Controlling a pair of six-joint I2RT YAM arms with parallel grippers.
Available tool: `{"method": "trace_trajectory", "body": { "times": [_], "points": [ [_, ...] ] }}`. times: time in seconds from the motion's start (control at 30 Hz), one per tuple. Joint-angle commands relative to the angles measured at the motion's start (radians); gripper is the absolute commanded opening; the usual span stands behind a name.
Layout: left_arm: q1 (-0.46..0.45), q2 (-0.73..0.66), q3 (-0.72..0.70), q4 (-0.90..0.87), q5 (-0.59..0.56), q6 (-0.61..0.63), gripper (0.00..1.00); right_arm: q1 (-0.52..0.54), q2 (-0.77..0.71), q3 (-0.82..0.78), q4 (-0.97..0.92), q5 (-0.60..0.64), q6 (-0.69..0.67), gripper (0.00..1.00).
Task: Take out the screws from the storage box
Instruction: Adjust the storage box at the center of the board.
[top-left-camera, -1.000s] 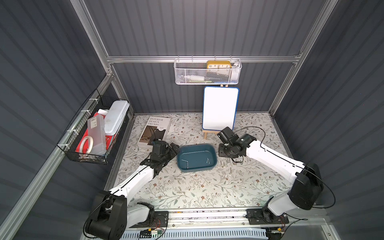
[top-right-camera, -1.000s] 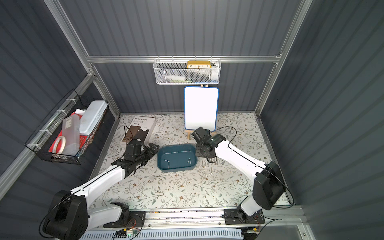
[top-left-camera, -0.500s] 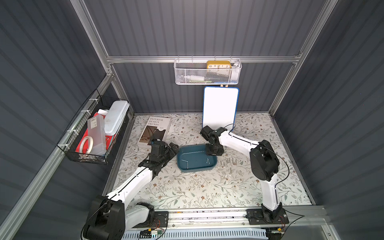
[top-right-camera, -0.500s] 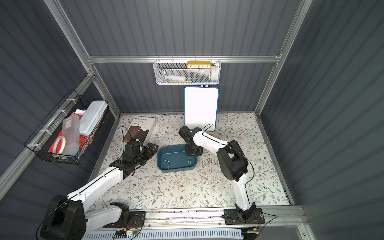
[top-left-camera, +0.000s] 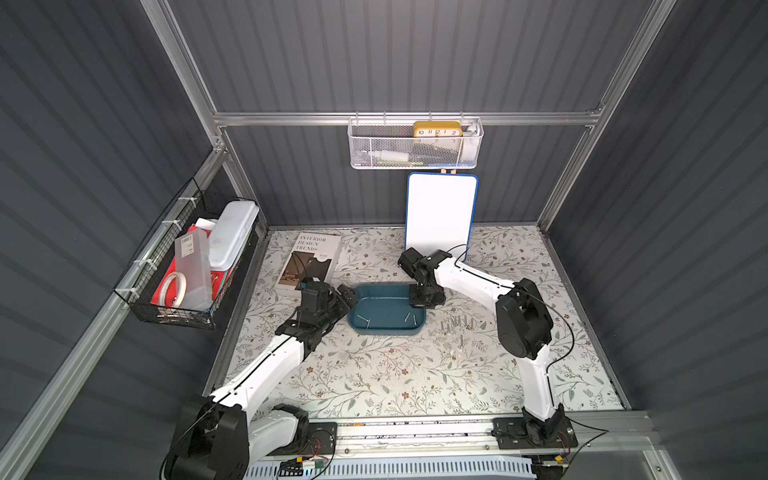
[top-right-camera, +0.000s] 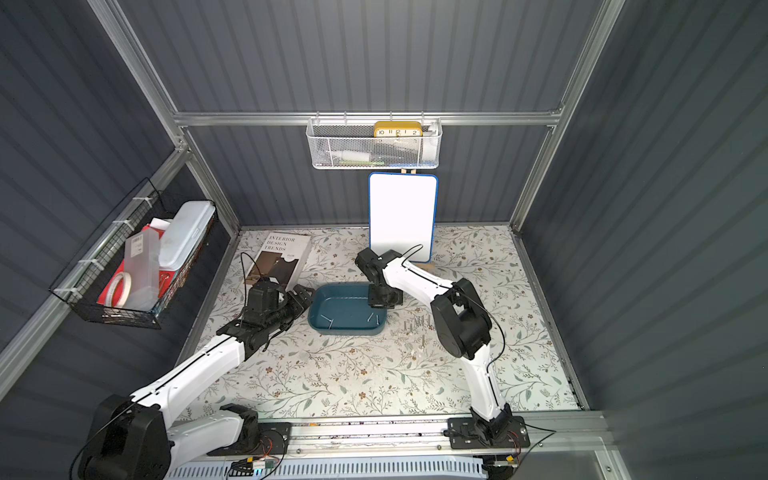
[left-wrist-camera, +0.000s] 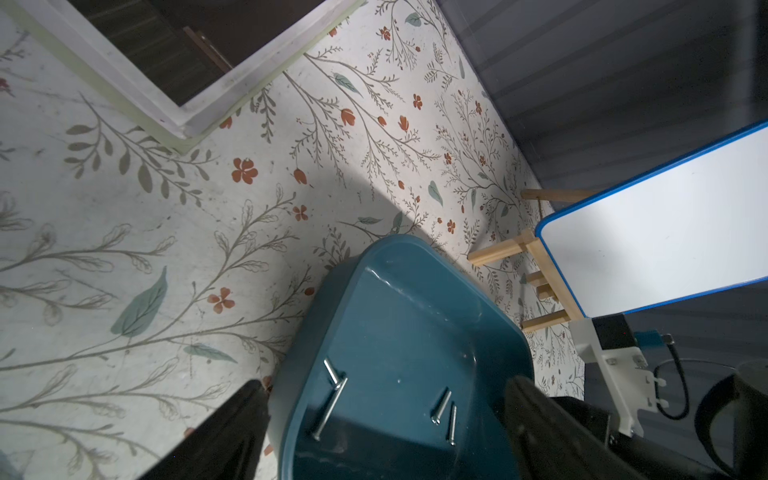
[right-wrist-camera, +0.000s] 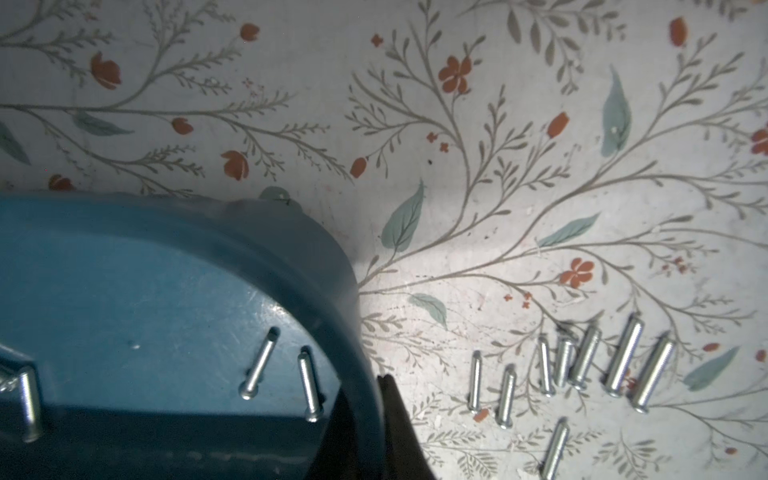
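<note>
The right hand (top-left-camera: 419, 305) is clenched on the wall of the storage box (top-left-camera: 384, 331); its wrist view shows one finger inside the rim and one outside. The left hand (top-left-camera: 347, 296) is released, fingers spread, with the box's other end just ahead of it and nothing held.

By my count most of the job is done. A row of screws (right-wrist-camera: 584, 359) lies out on the bench (top-left-camera: 374, 374) just beside the right hand, outside the box, with a few more strays a little farther off. Four screws (left-wrist-camera: 441, 405) are left inside: a pair near the right hand's fingers and a crossed pair nearer the left hand. Those four still have to come out.
</note>
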Motion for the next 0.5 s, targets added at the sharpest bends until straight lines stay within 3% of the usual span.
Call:
{"method": "trace_trajectory", "body": {
  "times": [0.0, 0.33, 0.47],
  "points": [
    [0.002, -0.032, 0.043, -0.041, -0.011, -0.009, 0.92, 0.001, 0.006, 0.027, -0.112, 0.000, -0.001, 0.00],
    [0.002, -0.063, 0.226, -0.144, -0.035, -0.002, 0.92, -0.004, -0.048, 0.077, -0.357, -0.307, 0.004, 0.00],
    [0.002, -0.063, 0.297, -0.190, -0.057, 0.005, 0.92, -0.007, -0.079, 0.039, -0.360, -0.456, 0.029, 0.00]
  ]
}}
